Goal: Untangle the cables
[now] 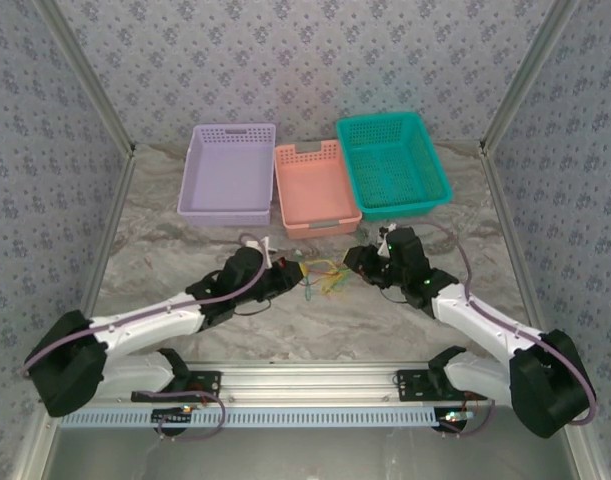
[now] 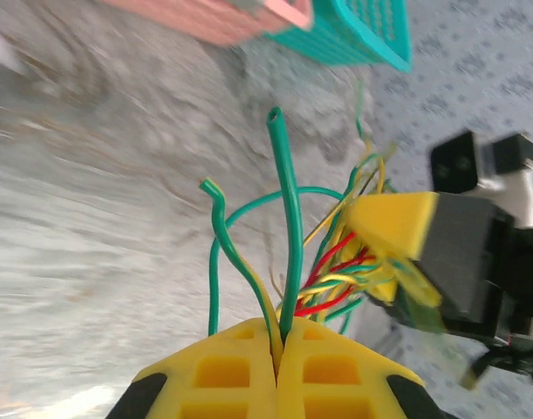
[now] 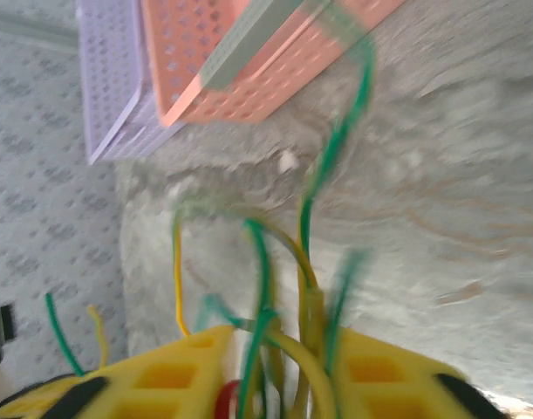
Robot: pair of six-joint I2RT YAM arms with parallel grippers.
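Clenched tight, the left gripper pinches the cables between its yellow fingers. In its wrist view, two green wires come straight out of the closed seam. The right gripper faces it from just across the tangle, with yellow, green and red strands running between its fingers. Those fingers stand somewhat apart, and blur leaves it unclear whether they pinch anything or only straddle the wires.

The tangle sits in the short gap between the two grippers, just ahead of each set of fingertips, over the marbled table. Whether it touches the surface cannot be told. Its long axis runs from one gripper to the other, side to side across the table. Loose ends point off that line. Seen from the left gripper, two green ends stand forward from its fingertips, toward the pink basket and teal basket beyond.

As a judgement of risk, if the grippers pull apart along that axis, loops in the middle could cinch into a tighter knot rather than come free. If the right gripper's hold is loose, the thin strands could slide out and the bunch would swing to the left gripper. With several colours sharing one pinch, no single wire can be drawn out alone.
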